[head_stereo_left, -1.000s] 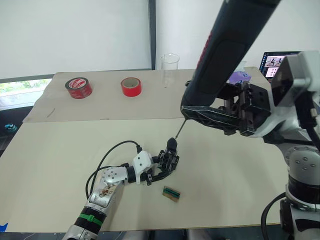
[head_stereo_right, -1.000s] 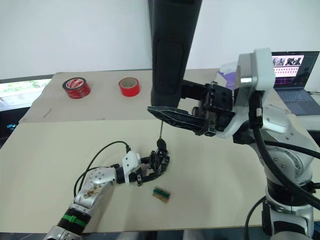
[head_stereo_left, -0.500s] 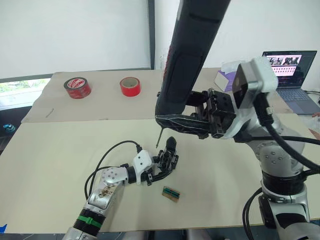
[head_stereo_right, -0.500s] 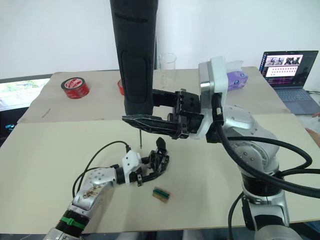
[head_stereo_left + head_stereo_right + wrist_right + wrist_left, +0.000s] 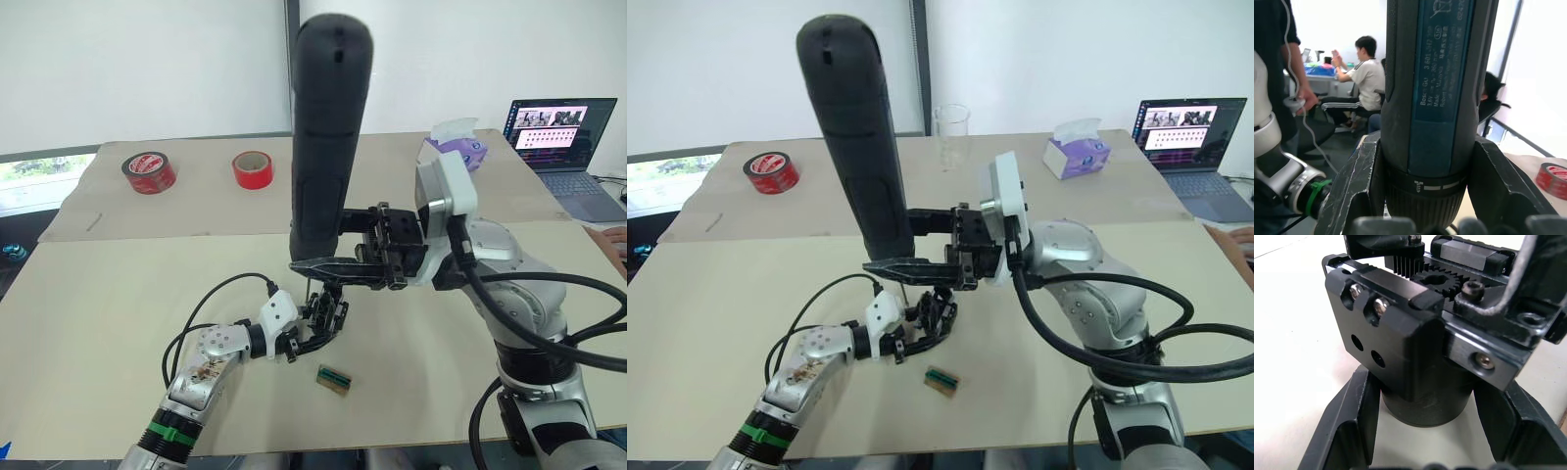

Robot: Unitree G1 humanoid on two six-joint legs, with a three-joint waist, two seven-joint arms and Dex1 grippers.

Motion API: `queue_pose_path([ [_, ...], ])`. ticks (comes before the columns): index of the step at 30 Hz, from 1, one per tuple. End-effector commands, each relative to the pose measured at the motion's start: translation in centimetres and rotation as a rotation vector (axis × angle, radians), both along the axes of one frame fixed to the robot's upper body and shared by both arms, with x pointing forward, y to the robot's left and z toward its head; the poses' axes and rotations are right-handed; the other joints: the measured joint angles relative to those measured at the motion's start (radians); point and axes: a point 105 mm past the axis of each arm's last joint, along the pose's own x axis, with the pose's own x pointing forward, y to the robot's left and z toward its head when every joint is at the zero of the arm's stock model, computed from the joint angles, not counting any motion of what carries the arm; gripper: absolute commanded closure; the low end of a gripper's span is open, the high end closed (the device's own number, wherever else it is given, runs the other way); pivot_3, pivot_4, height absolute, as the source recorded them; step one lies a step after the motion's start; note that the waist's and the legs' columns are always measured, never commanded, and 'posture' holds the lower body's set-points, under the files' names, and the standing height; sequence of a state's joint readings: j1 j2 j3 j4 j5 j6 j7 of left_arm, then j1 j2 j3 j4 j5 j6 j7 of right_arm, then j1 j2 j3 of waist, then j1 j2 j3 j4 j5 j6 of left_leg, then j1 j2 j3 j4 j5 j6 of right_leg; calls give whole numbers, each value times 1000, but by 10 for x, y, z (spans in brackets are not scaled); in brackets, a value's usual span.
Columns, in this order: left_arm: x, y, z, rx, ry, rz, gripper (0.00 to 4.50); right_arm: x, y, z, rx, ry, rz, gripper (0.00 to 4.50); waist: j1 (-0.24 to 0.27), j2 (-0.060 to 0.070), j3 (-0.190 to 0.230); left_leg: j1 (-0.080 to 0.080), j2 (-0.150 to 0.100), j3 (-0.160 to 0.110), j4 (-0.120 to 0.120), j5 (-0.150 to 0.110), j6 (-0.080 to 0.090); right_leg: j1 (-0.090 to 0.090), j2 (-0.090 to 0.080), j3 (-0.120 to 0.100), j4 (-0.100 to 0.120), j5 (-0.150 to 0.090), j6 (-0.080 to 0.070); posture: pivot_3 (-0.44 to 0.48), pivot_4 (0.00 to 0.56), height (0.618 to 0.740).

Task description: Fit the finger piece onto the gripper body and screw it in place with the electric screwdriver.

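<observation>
The gripper body (image 5: 323, 315) is a black block standing on the table, and my left gripper (image 5: 312, 331) is shut on its rounded base (image 5: 1425, 404). On its top, by the gear, is a black toothed part (image 5: 1406, 262) that looks like the finger piece, mostly cut off. My right gripper (image 5: 328, 266) is shut on the lower end of the electric screwdriver (image 5: 326, 137), which stands nearly upright just above the body. Its thin bit (image 5: 904, 292) points down beside the body's top. The right wrist view shows the screwdriver's barrel (image 5: 1437, 88) between my fingers (image 5: 1359, 186).
A small green-and-tan block (image 5: 335, 379) lies near the front edge, right of my left arm. Two red tape rolls (image 5: 154, 172) (image 5: 254, 168), a clear cup (image 5: 951, 132), a tissue box (image 5: 453, 147) and a laptop (image 5: 558, 132) stand at the back. A person's hand (image 5: 612, 245) is at the right edge.
My right arm has swung the screwdriver to the left and stood it upright, bringing the bit down over the gripper body. The left gripper has kept its hold in place.
</observation>
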State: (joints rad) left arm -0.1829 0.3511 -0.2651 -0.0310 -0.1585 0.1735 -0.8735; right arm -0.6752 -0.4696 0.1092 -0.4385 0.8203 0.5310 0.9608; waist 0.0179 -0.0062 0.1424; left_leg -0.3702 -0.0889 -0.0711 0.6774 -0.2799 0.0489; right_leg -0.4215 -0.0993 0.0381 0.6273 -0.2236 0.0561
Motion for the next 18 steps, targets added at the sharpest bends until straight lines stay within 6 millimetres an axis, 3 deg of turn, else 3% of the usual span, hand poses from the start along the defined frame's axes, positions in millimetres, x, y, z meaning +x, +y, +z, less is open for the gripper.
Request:
queue_pose_path([
  [1, -9, 5, -27, 53, 94, 8, 2213, -4, -1, 12, 34, -62, 14, 2584, -1, 0, 0, 0, 0, 0, 0, 0, 0, 0, 0, 0, 0, 0, 0, 0, 150, 740],
  [18, -8, 7, -36, 55, 85, 15, 2213, -1, 6, -11, -41, -65, 19, 2584, -3, 0, 0, 0, 0, 0, 0, 0, 0, 0, 0, 0, -1, 0, 0, 0, 150, 740],
])
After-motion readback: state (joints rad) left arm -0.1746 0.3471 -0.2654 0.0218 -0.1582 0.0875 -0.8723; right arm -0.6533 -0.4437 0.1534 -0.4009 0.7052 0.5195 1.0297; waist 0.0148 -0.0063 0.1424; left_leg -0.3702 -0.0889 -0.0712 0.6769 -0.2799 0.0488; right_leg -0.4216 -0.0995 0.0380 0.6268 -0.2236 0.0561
